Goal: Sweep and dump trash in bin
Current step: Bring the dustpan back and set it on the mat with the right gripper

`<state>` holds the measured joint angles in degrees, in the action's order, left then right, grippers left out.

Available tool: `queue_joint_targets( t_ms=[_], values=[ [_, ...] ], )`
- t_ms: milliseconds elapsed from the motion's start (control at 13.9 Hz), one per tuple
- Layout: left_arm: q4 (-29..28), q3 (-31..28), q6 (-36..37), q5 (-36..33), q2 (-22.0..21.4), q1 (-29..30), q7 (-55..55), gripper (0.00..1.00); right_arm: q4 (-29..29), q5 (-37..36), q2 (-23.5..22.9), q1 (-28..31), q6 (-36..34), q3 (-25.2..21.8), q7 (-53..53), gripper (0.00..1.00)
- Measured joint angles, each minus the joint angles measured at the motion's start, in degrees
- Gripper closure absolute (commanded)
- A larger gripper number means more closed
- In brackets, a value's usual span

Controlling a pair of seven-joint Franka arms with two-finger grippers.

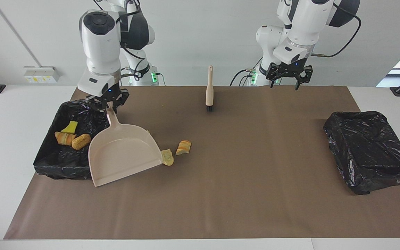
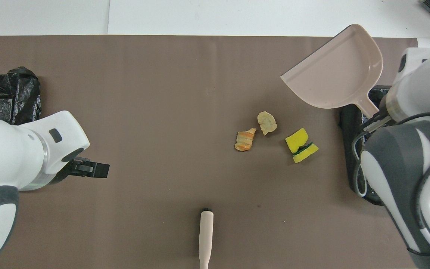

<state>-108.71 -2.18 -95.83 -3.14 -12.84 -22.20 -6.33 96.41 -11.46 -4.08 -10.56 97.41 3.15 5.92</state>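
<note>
My right claw (image 1: 107,103) is clamped on the handle of the dustpan (image 1: 123,152) and holds it over the brown mat (image 1: 221,201), just beside the bag-lined bin (image 1: 47,163) at the right arm's end of the table, the pan's open mouth pointing away from the robots. Three scraps lie in that bin: a yellow sponge piece (image 1: 69,126), an orange foam chunk (image 1: 64,138) and a tan chunk (image 1: 81,141). Three more lie on the mat toward the middle of the table. A pale crumbly chunk (image 1: 167,157) and a striped orange chunk (image 1: 183,147) sit close together, and a green-backed yellow sponge (image 2: 301,145) lies between them and the bin, hidden by the pan in the facing view. My left claw (image 1: 288,82) waits with its fingers spread wide and nothing in them, hanging high over the mat toward the left arm's end of the table. The wooden brush (image 1: 209,90) lies on the mat nearer to the robots than the loose scraps, its bristles away from the robots. A second bag-lined bin (image 1: 370,149) sits at the left arm's end of the table.
</note>
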Motion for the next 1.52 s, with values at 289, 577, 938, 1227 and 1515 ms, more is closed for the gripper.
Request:
queue_joint_targets(
  t_ms=[289,577,938,1227,1515],
  values=[
    [1.6,0.0,0.8,0.0,0.1,0.2,0.6,0.00,-3.5,5.7,-6.0,-7.6,0.2,0.1,-18.6,1.00],
    [1.9,0.0,1.0,0.0,0.6,1.0,0.8,0.00,-6.0,12.1,-10.1,-10.3,3.6,0.1,-29.7,1.00],
    [2.1,0.0,0.9,0.1,0.9,1.3,1.4,0.00,-8.2,15.2,-16.2,-18.7,10.9,0.1,-44.1,1.00],
    [2.3,0.0,0.9,0.1,1.0,1.7,1.7,0.00,-12.5,15.6,-24.4,-21.7,15.7,0.1,-48.0,1.00],
    [2.4,0.0,0.9,0.1,1.0,1.7,1.7,0.00,-13.1,15.8,-27.0,-22.6,18.0,0.1,-48.1,1.00]
  ],
)
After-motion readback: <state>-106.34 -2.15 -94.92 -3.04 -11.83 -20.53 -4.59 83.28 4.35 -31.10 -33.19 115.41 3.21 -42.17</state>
